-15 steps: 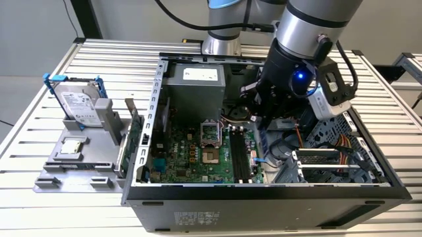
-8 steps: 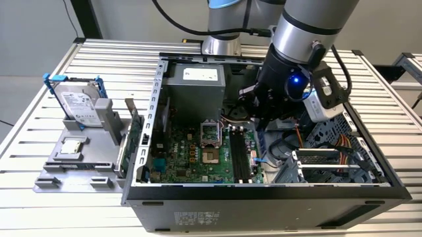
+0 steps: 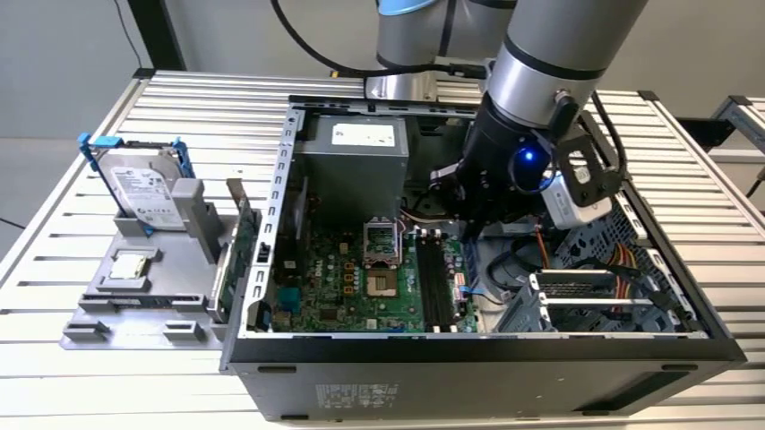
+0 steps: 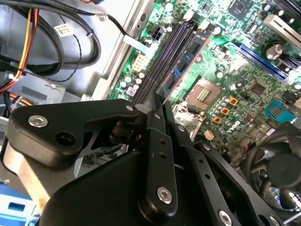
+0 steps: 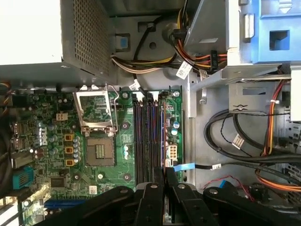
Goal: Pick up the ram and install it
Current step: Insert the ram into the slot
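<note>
Arm reaches down into the open computer case [image 3: 282, 269], which lies on its side on the slatted table [image 3: 72, 215]. In the second wrist view the ram [image 4: 186, 61] stands on edge in the air above the black memory slots [image 4: 160, 61], seen against the CPU-socket [image 4: 203, 95] side of the bank. The gripper [image 4: 157, 110] sits at the stick's near end, fingers drawn together with the stick's end at the tips; they pinch it. In the first wrist view the slot bank [image 5: 148, 141] runs between the socket and a bare metal case floor [image 5: 202, 136]. Cables [image 5: 244, 141] crowd the drive-bay side. Power supply box [image 3: 351, 170] walls the far end.
</note>
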Controlling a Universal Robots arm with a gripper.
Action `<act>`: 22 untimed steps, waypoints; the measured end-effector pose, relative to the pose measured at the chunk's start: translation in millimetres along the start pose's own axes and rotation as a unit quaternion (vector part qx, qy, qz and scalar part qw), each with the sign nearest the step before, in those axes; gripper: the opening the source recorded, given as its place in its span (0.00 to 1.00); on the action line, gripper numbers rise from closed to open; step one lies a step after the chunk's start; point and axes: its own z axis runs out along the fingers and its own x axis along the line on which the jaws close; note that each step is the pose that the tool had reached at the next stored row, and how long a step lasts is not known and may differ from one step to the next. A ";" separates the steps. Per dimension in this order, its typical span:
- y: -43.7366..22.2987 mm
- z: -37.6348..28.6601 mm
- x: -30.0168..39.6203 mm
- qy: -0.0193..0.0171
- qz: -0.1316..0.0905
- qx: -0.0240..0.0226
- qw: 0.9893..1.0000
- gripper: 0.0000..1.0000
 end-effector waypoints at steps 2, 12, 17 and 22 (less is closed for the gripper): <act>0.0 3.6 0.0 0.000 0.000 0.000 1.000 0.00; 1.8 18.5 0.0 0.000 0.000 0.000 1.000 0.00; 6.0 25.2 -0.1 0.000 0.000 0.000 1.000 0.00; 8.2 32.9 -0.3 0.000 0.000 0.000 1.000 0.00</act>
